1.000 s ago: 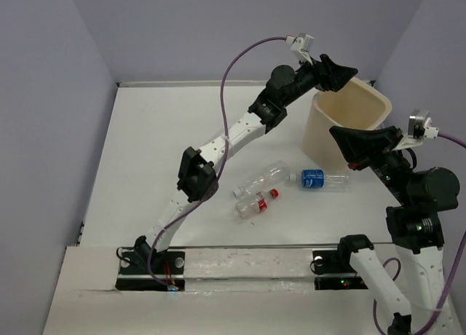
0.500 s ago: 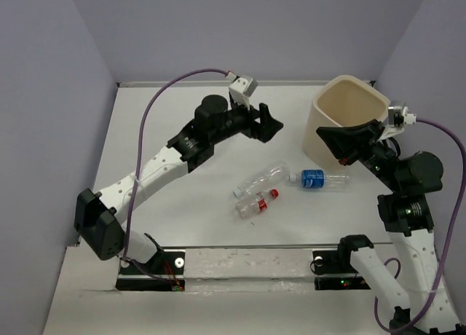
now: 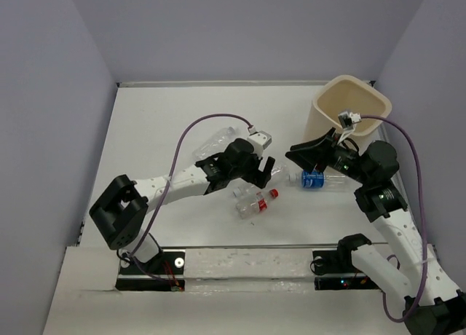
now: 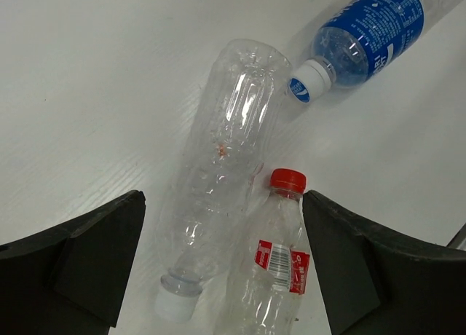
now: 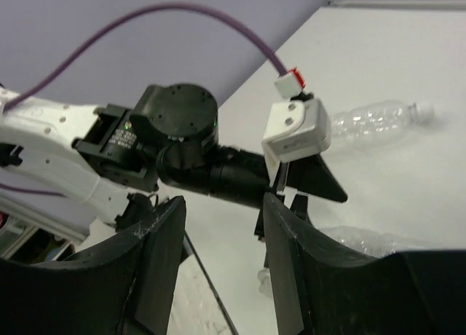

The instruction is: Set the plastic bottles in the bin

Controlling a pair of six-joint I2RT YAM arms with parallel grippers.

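Swung back from the bin (image 3: pixel 348 115): holds left hand (image 4: pixel 222 198) wide apart over three plastic bottles (image 4: pixel 227 167) lying left of the bin. Keeps right hand (image 3: pixel 297 151) spread too, nearer the bin. Leaves four plastic bottles on table (image 3: pixel 160 131), with none visibly binned.

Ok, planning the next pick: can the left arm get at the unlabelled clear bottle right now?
Probably yes: the left gripper hangs open right over the clear bottle, nothing covering it, though the red-capped bottle lies close beside it.
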